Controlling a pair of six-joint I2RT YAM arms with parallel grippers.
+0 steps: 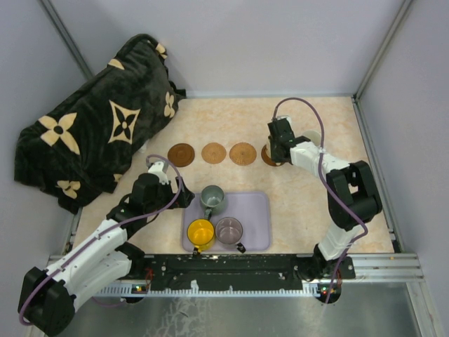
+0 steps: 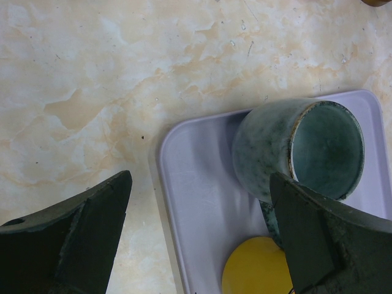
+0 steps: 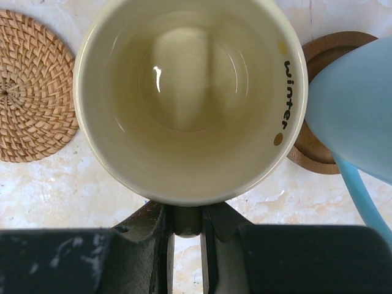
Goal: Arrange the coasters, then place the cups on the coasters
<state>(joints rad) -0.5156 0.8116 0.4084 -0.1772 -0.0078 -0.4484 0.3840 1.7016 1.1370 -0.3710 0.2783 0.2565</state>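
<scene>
Three coasters lie in a row: a dark one [image 1: 181,154] and two tan ones [image 1: 213,152] [image 1: 243,153]. A fourth, dark coaster [image 1: 266,157] shows partly under my right gripper [image 1: 280,146]. That gripper [image 3: 187,211] is shut on the handle of the cream cup [image 3: 190,92], between a woven coaster [image 3: 30,92] and a dark wooden coaster [image 3: 318,147] where the light blue cup [image 3: 361,116] stands. The grey-green cup [image 1: 212,199] [image 2: 306,150], yellow cup [image 1: 200,233] [image 2: 254,269] and purple-grey cup [image 1: 229,229] stand on the lavender tray [image 1: 256,210]. My left gripper [image 1: 184,196] [image 2: 202,226] is open over the tray's left edge.
A dark plush blanket with tan flower shapes [image 1: 98,133] is heaped at the back left. Grey walls close the table on three sides. The tray [image 2: 196,184] sits near the front edge between the arm bases.
</scene>
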